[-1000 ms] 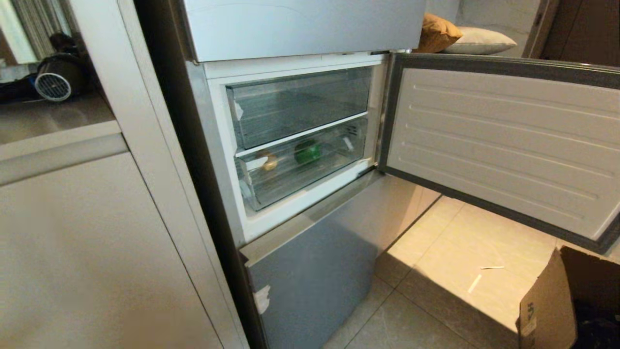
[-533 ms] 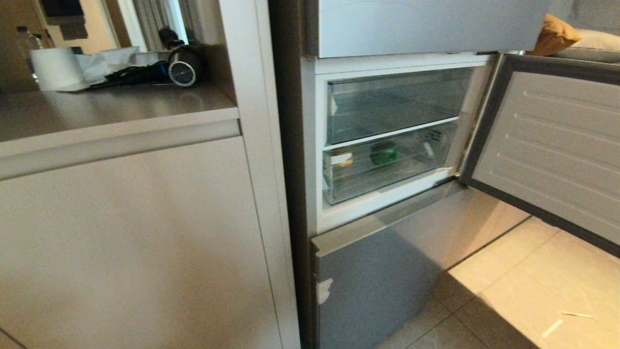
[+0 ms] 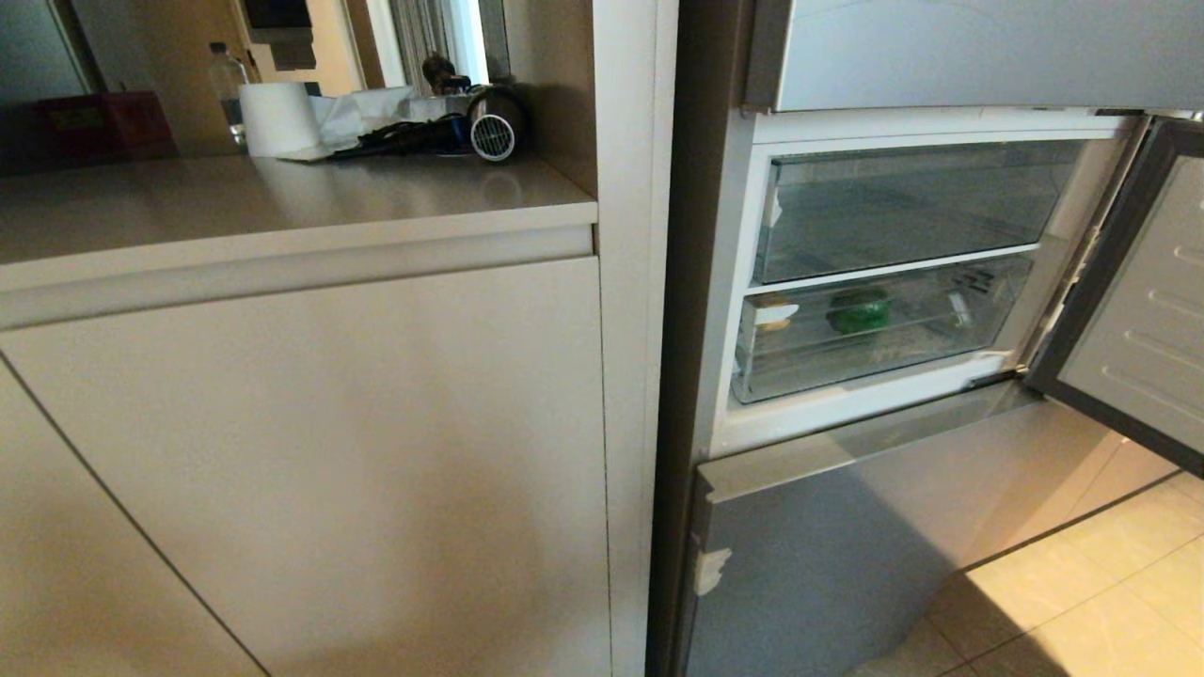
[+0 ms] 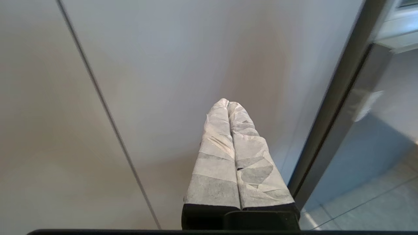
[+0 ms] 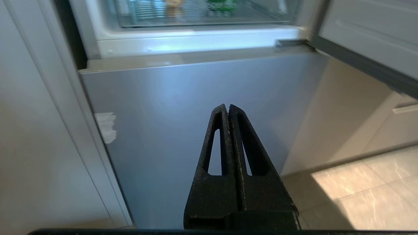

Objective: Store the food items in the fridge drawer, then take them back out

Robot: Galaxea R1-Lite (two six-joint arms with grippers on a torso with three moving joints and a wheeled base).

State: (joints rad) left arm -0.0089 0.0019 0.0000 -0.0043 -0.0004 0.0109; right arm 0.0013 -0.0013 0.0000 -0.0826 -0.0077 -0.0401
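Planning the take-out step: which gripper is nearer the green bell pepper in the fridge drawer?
Right. The right gripper faces the fridge's lowest panel, just below the fridge drawer holding the green bell pepper. The left gripper faces the cabinet front, beside the fridge.

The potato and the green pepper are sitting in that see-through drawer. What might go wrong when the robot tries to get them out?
1. The fridge drawer looks pushed in, and both grippers, left and right, are shut and low, so it must be opened first.
2. The potato lies in the drawer's left part, likely hard to reach.
3. The open door stands on the right, so the right arm might bump it.
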